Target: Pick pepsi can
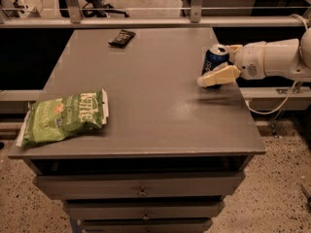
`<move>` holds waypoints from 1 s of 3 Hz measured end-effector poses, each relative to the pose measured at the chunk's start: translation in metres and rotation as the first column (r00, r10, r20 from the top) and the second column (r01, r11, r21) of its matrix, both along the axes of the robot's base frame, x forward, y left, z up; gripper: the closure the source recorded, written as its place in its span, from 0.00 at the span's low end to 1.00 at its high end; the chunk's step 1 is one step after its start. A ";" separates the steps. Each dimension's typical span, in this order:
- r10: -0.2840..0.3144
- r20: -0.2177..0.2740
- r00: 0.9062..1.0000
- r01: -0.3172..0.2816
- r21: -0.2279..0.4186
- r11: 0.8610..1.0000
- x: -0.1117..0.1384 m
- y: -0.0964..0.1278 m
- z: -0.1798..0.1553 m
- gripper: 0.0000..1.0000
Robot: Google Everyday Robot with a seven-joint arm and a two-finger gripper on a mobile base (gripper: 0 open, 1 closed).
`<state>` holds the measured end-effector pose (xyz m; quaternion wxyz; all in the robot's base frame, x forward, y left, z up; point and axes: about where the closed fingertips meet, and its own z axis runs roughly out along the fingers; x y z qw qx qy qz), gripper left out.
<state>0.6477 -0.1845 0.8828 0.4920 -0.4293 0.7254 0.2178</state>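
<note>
A dark-blue cylindrical pepsi can point(214, 57) stood near the right edge of the grey table point(146, 96). The white 2-finger gripper point(216, 66) straddled it, jaws spread, gripping nothing; closing off-centre could tip it.

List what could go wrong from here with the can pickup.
The gripper is at the pepsi can, reaching in from the right; a sideways shove could topple the can or slide it across the table. The can stands near the table's right edge, so a slip during lifting might drop it to the floor.
</note>
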 end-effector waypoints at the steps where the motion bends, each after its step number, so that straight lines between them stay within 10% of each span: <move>1: 0.014 -0.035 0.999 -0.012 0.064 0.998 0.003 0.006 -0.003 0.42; 3: 0.151 0.011 0.989 -0.149 0.237 0.960 -0.005 0.020 0.034 0.88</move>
